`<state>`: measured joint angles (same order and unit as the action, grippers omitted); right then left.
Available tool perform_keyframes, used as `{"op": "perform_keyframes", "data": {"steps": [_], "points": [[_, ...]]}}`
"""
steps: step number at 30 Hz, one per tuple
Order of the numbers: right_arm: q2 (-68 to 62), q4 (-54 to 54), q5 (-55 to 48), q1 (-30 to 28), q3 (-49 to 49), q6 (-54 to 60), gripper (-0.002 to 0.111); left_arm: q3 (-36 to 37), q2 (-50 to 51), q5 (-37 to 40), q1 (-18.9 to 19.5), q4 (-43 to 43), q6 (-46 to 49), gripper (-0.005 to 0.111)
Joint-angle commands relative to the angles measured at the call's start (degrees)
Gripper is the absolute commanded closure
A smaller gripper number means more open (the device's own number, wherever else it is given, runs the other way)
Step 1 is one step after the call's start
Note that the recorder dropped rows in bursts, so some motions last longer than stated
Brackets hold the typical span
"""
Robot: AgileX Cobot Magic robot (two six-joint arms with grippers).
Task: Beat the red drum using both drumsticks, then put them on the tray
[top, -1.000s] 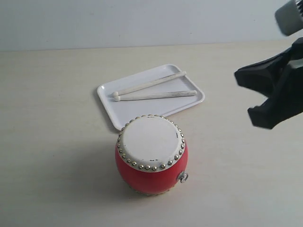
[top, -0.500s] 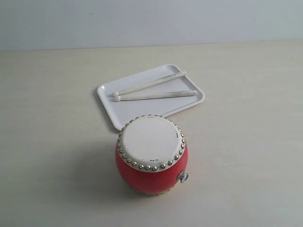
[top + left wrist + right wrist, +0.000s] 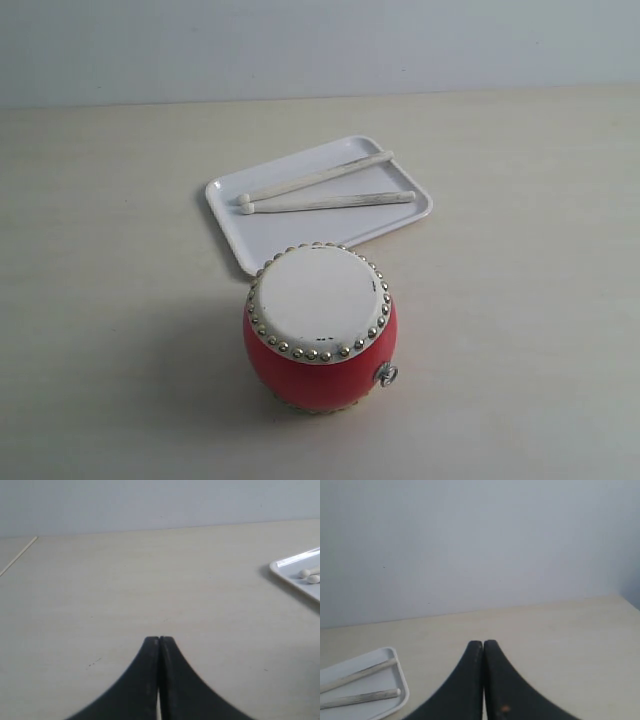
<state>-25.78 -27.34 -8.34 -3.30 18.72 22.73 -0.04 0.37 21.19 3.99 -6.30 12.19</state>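
Now our left gripper (image 3: 159, 640) hangs low over the table (image 3: 125, 580), jaws pressed together on nothing. Ahead of it, off toward our right arm's side, lies the tray (image 3: 292, 561), and the rounded tips of both drumsticks (image 3: 303, 573) rest inside its rim. Between our two arms' sides the red drum (image 3: 318, 300) stands upright just beside the tray's edge. Our right gripper (image 3: 483, 644) is likewise pinched closed and empty. From it, the tray sits ahead toward our left arm's side, both drumsticks lying flat in it.
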Motion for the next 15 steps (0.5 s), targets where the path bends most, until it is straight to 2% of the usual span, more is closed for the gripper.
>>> {"op": "perform_keyframes", "data": {"steps": [1,6,8,15], "points": [[3.81,6.05,3.74,-0.43,-4.91,-6.60,0.108,0.04,-0.37,-0.09,0.14,0.32,0.21,0.107],[10.85,25.08,2.41,-0.43,-11.17,-26.57,0.108,0.04,-0.37,-0.09,0.14,0.32,0.21,0.107],[12.71,29.49,-0.47,-0.43,-13.67,-32.33,0.108,0.04,-0.37,-0.09,0.14,0.32,0.21,0.107],[17.72,29.87,-8.48,-0.43,-17.81,-33.32,0.108,0.04,-0.37,-0.09,0.14,0.32,0.21,0.107]]}}
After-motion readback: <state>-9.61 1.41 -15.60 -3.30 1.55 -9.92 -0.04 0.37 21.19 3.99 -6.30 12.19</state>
